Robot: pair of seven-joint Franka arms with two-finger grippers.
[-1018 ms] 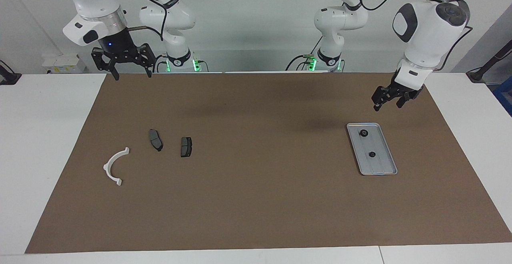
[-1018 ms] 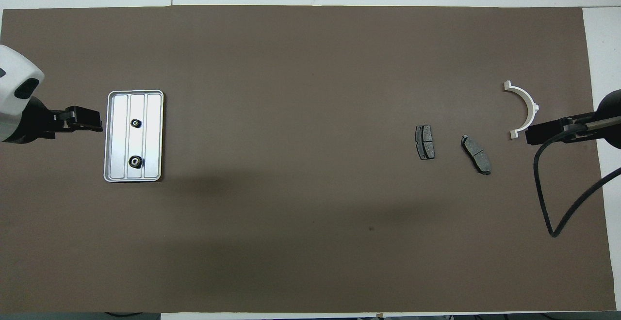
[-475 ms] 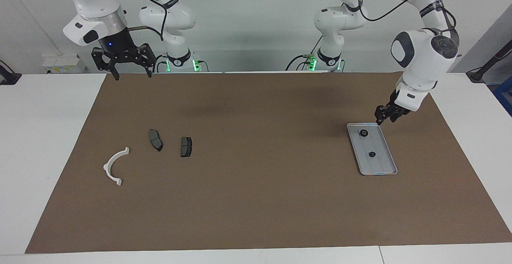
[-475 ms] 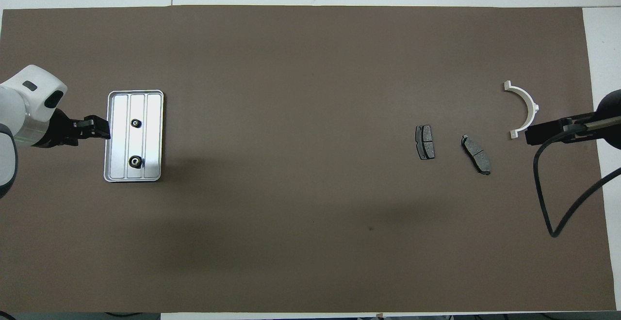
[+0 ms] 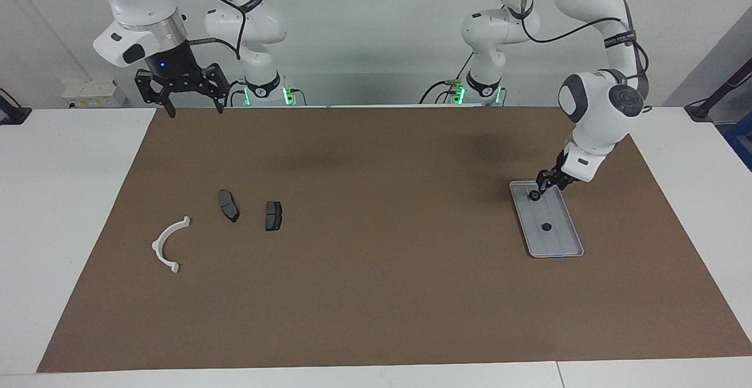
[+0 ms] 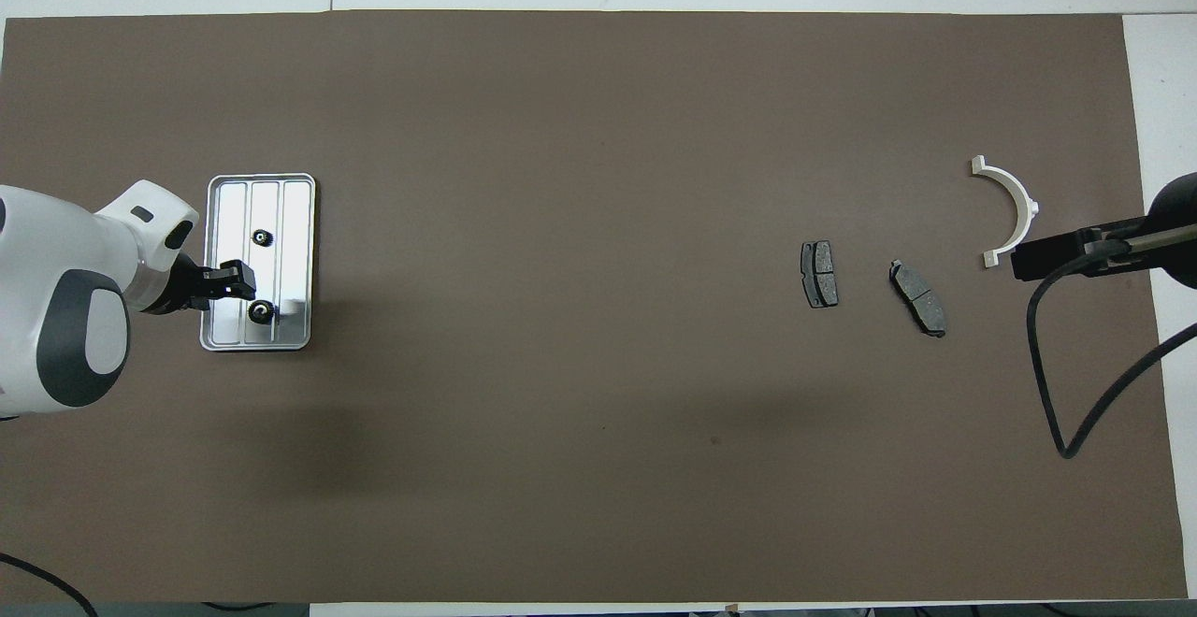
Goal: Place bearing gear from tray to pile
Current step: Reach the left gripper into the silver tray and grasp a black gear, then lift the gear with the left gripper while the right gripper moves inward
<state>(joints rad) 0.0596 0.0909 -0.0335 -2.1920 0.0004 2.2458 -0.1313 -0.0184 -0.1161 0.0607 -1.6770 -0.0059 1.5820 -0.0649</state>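
Note:
The silver tray (image 5: 559, 241) lies toward the left arm's end of the table and also shows in the overhead view (image 6: 295, 224). It holds two small black bearing gears, one nearer to the robots (image 5: 534, 195) (image 6: 261, 311) and one farther from them (image 5: 546, 227) (image 6: 262, 237). My left gripper (image 5: 544, 185) (image 6: 239, 280) is partly open and low over the tray, right beside the nearer gear. The pile lies toward the right arm's end: a white half-ring bracket (image 5: 169, 244) (image 6: 1012, 201) and two dark pads (image 5: 229, 206) (image 5: 273, 216). My right gripper (image 5: 194, 106) (image 6: 1021, 260) waits open, high up.
A brown mat (image 5: 376, 294) covers most of the white table. The right arm's black cable (image 6: 1075, 411) hangs over the mat near the bracket. The mat between the tray and the pads is bare.
My left gripper has come down from above the mat beside the tray to just over the tray's end nearer to the robots, next to the nearer gear. The right arm has not moved.

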